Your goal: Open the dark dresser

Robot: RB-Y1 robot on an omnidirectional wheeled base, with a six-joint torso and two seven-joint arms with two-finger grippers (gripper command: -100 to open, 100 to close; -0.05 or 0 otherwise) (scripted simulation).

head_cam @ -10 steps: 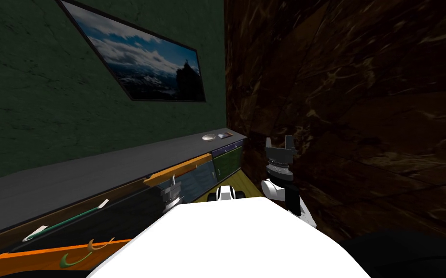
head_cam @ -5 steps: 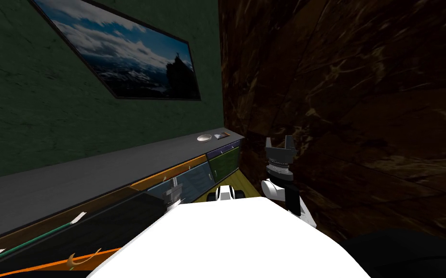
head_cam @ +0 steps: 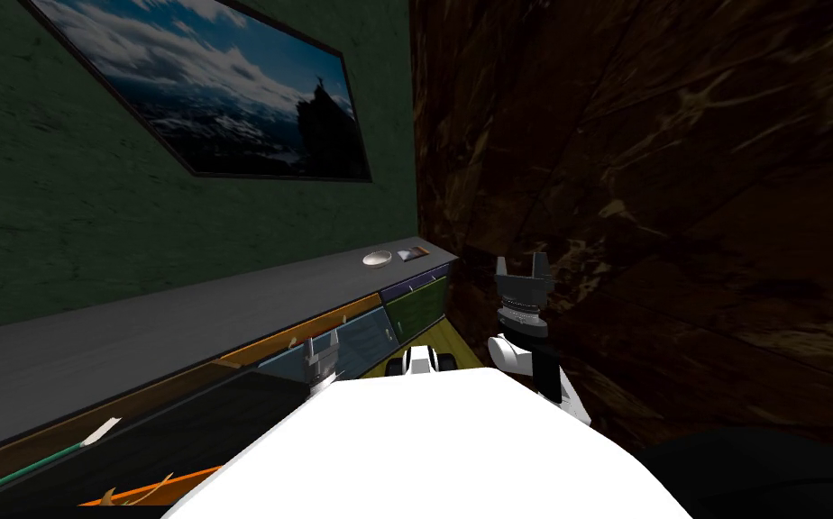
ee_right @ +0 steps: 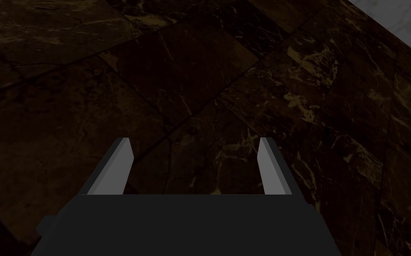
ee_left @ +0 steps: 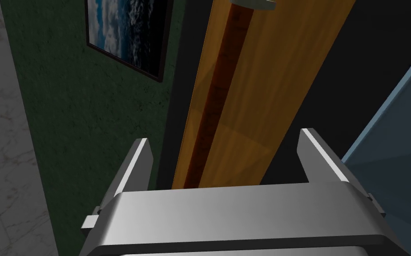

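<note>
Dresser (head_cam: 180, 329) lies just ahead of your left gripper (head_cam: 323, 348), whose fingers stand apart, holding nothing; its orange drawer front (ee_left: 253, 89) runs on beyond them, between the two tips. Your right gripper (head_cam: 521, 268), raised well off to the other's right, is spread empty too

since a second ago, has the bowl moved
No. The bowl sits beside the same flat item at the far end of the dresser top; my camera turned.
</note>
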